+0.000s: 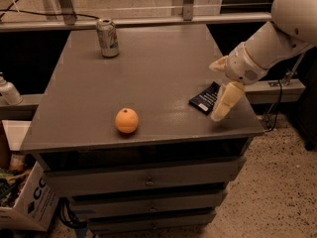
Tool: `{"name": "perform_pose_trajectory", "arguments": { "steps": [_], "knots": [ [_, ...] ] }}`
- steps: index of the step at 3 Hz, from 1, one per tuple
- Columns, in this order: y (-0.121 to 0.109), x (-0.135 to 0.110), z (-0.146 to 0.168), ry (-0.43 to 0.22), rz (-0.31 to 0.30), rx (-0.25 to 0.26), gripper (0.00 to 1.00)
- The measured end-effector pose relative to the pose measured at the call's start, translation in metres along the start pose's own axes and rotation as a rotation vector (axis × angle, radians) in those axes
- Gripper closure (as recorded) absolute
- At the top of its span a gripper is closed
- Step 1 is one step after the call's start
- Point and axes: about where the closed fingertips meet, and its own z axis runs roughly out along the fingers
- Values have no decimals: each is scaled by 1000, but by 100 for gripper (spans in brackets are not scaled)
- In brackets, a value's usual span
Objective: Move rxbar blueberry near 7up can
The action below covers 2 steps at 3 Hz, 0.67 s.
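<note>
The rxbar blueberry [204,99] is a dark navy flat wrapper lying near the right front of the grey table [148,68]. The 7up can [107,37] stands upright at the table's far left corner, far from the bar. My gripper [221,83] comes in from the right on a white arm, just above and right of the bar. Its fingers are spread open, one fingertip [224,104] hanging down at the bar's right end, and it holds nothing.
An orange [127,120] sits near the table's front edge, left of the bar. A white bottle [7,92] stands on a ledge at the far left. A cardboard box [25,202] is on the floor at lower left. Drawers are under the table.
</note>
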Motion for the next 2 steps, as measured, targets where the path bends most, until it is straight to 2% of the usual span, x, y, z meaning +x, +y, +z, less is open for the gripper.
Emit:
{"name": "perform_pose_trajectory", "arguments": {
  "steps": [2],
  "knots": [
    [-10,7,23,-2,45,-23,0]
  ]
}}
